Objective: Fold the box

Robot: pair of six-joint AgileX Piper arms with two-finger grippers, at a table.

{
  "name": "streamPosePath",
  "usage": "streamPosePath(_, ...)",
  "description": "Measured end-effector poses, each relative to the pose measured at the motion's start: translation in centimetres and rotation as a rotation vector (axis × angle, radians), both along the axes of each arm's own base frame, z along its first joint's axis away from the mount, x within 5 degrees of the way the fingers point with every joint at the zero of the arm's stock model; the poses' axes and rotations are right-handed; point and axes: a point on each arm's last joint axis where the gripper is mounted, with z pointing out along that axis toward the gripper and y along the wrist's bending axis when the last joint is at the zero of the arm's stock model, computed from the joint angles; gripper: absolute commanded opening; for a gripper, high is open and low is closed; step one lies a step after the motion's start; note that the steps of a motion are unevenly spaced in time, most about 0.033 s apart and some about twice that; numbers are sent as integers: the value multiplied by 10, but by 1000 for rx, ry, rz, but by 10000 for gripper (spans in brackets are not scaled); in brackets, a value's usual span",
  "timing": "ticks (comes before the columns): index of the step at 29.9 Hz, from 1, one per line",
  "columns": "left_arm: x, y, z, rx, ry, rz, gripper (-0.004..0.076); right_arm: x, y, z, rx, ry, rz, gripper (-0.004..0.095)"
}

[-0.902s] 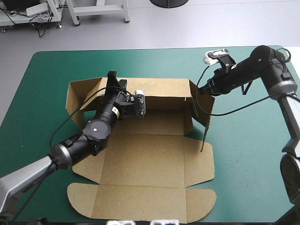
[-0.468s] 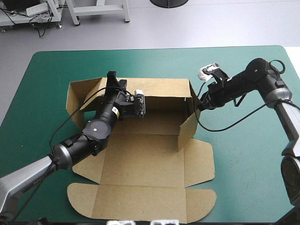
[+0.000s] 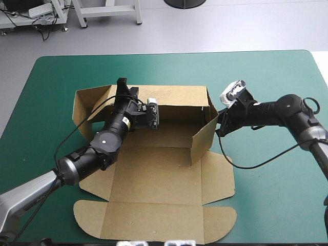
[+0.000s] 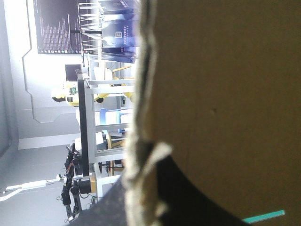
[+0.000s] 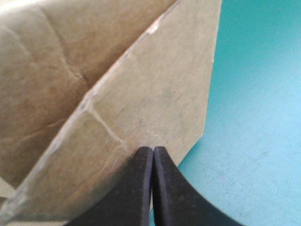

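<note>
the box (image 3: 159, 174) lay open mid-table on the teal-green cover (image 3: 266, 205), back wall (image 3: 174, 97) up, front lid (image 3: 154, 223) flat toward the near edge. left gripper (image 3: 123, 84) was clamped on the back wall's top edge, board between its black fingers. right gripper (image 3: 219, 127) had its fingers pressed together in one point, tips against the outer face of the right side flap (image 3: 202, 141), which stood angled inward over the floor.
</note>
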Motion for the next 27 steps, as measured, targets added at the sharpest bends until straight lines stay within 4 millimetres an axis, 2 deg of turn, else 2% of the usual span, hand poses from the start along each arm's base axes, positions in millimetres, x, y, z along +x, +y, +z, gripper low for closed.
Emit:
streamPosePath(12,0,0,-1,-19,17,7,-2,-38,-6,-51,35,-164,-67,-17)
streamPosePath(20,0,0,-2,-23,26,9,-2,-45,-6,-60,33,-214,-51,3)
streamPosePath(22,-1,0,-2,-23,27,7,-2,-45,-5,-60,33,-221,-36,83)
streamPosePath(23,-1,0,-2,-23,27,6,-2,-46,-4,-60,35,-222,-26,153)
streamPosePath(27,-1,0,-2,-22,27,6,-2,-49,0,-58,62,-218,30,569)
